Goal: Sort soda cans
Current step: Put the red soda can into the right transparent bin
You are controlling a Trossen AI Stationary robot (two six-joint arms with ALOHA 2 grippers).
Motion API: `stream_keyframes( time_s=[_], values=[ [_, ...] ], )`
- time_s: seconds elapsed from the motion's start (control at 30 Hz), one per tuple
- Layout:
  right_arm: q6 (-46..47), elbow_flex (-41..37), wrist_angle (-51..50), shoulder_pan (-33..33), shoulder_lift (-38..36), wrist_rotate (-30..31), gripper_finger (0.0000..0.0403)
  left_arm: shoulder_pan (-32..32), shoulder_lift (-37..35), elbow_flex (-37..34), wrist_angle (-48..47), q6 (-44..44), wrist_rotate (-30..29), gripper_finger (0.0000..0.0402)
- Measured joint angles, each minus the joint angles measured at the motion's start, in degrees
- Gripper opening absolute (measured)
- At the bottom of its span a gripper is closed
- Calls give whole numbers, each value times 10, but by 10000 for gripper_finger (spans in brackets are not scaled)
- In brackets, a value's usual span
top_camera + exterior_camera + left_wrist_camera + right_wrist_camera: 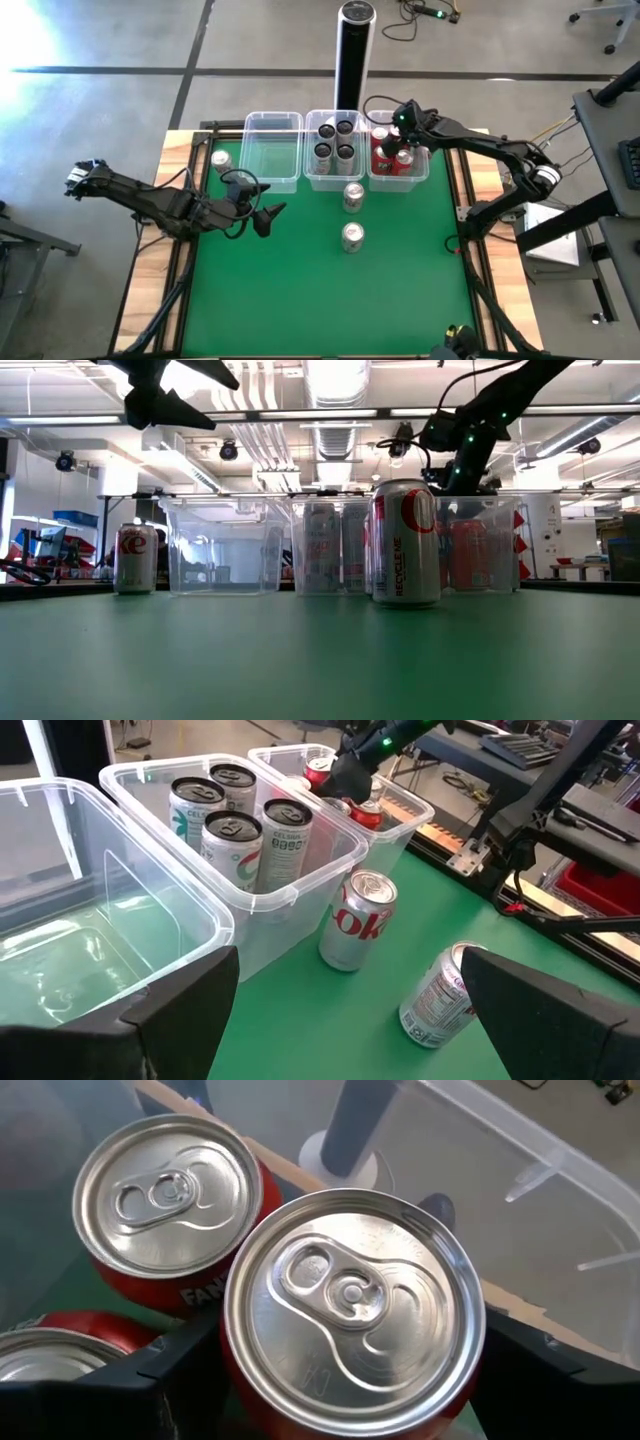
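Three clear bins stand in a row at the far edge. The left bin (272,152) holds nothing. The middle bin (333,178) holds several upright cans (235,825). The right bin (416,172) holds red cans (165,1205). My right gripper (396,150) reaches down into it, shut on a red can (355,1315). Two silver cans (353,196) (352,237) stand on the green mat, and a third (221,160) stands left of the left bin. My left gripper (264,216) hovers open above the mat, near the left bin. My right gripper pinches the red can's side wall (245,1380) between its two fingers, one on each side just below the rim. The fingers come from above, pointing down. The can stays upright inside the right bin beside the other red cans; whether its base rests on the bin floor is hidden.
A tall black-and-silver post (352,50) rises behind the middle bin. Wooden strips (150,250) border the mat on both sides. Open green mat (300,300) lies toward the near edge.
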Motion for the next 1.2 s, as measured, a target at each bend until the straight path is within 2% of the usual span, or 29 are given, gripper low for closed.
stream_keyframes(
  time_s=[0.2, 0.47, 0.77, 1.2],
  values=[
    [-9, 0, -5, 0, 1, -6, 329, 0, 0, 0, -5, 0, 0, 367],
    [-3, 0, -8, 0, 1, -14, 318, 0, 0, 0, -8, 0, 0, 367],
    [-2, 1, -6, 0, 1, -10, 339, 0, 0, 0, -9, 0, 1, 367],
    [-3, 1, -12, 0, -4, -11, 315, 0, 0, 0, -9, -3, 3, 367]
  ],
)
